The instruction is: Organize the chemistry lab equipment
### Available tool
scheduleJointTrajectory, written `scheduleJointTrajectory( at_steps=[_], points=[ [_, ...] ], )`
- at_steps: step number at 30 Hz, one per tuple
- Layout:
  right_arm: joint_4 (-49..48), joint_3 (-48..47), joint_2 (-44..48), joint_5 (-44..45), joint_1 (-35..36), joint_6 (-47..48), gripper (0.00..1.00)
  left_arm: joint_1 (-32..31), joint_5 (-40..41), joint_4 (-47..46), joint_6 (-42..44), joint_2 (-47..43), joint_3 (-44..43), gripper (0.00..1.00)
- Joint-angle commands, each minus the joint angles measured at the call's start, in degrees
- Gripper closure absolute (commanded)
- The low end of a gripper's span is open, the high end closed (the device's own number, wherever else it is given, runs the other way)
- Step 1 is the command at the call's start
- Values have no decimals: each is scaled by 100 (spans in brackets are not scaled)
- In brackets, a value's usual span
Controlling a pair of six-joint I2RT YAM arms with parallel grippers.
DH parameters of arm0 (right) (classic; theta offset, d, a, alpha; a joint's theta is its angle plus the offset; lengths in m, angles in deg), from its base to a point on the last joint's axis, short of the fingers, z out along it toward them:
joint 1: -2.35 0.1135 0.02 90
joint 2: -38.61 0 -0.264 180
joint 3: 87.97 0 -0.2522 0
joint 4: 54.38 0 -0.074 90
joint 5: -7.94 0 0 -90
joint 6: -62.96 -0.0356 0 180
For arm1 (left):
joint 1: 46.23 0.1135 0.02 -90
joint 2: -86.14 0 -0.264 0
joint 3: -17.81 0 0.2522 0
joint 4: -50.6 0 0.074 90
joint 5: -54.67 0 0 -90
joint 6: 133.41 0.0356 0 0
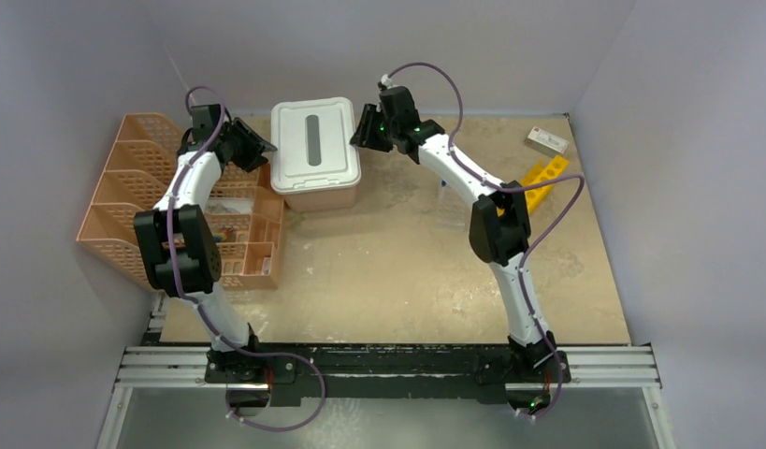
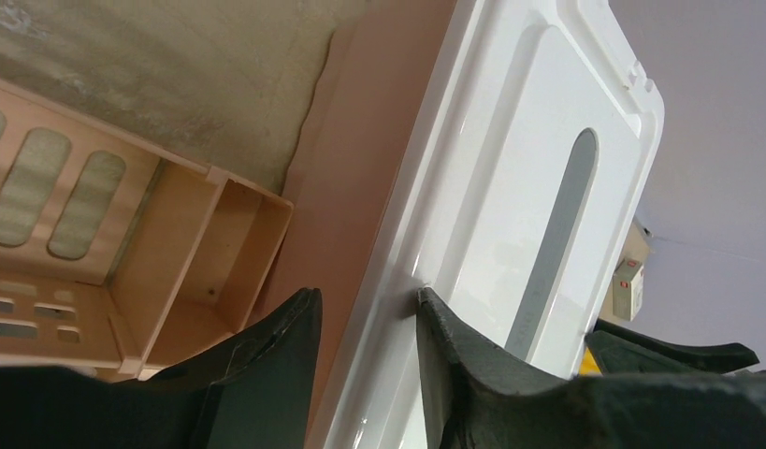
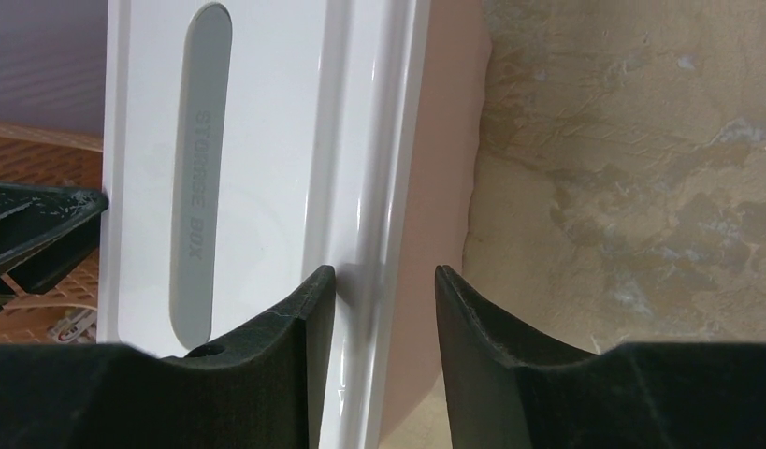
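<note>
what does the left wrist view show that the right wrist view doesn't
Only the left wrist view: the open box-like compartments of the orange plastic tray, and a small white box with a red mark in the distance.

Only the right wrist view: the words STORAGE BOX, readable on the grey oval insert.

Both: the white plastic lid on the pink plastic bin, beige table, and the left hand and right hand, each open astride a lid edge.
</note>
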Motion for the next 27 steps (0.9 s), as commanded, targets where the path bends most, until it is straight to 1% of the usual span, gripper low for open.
scheduleJointTrajectory(
  at_steps=[1,3,4,6,7,10,12,15,17,18,21,24,27],
  points=[
    [565,-186,-221,104,-56,107,55,-13,745,265,69,161,-171,59],
    [844,-565,-221,43,-66,210,55,-32,792,396,135,171,-285,59],
    [956,-866,-198,180,-66,377,55,-74,817,566,286,172,-467,59],
    [1045,-1210,-50,168,-41,570,53,-217,986,984,626,180,-1022,59],
    [1001,-1261,73,-48,-41,641,52,-282,1070,1152,771,167,-1323,59],
    [893,-1267,467,-151,-56,874,46,-405,1182,1493,1060,59,-2066,54],
    [867,-1110,847,-205,-52,1001,45,-468,1198,1566,1201,-118,-2228,52],
    [762,-333,1601,-94,-57,1217,43,-583,1199,1454,1361,-718,-2019,49],
    [713,580,2283,19,-49,1321,41,-653,1276,1356,1399,-1211,-1683,38],
    [670,1024,2631,242,-52,1376,41,-661,1279,1308,1392,-1460,-1481,33],
    [576,2377,3799,990,-57,1492,38,-692,1297,1165,1318,-2248,-809,27],
    [763,3383,4912,1742,-48,1563,36,-722,1327,1144,1225,-2962,-202,24],
    [1185,4144,6043,2534,-57,1597,33,-773,1436,1227,1272,-3545,283,22]
  ],
)
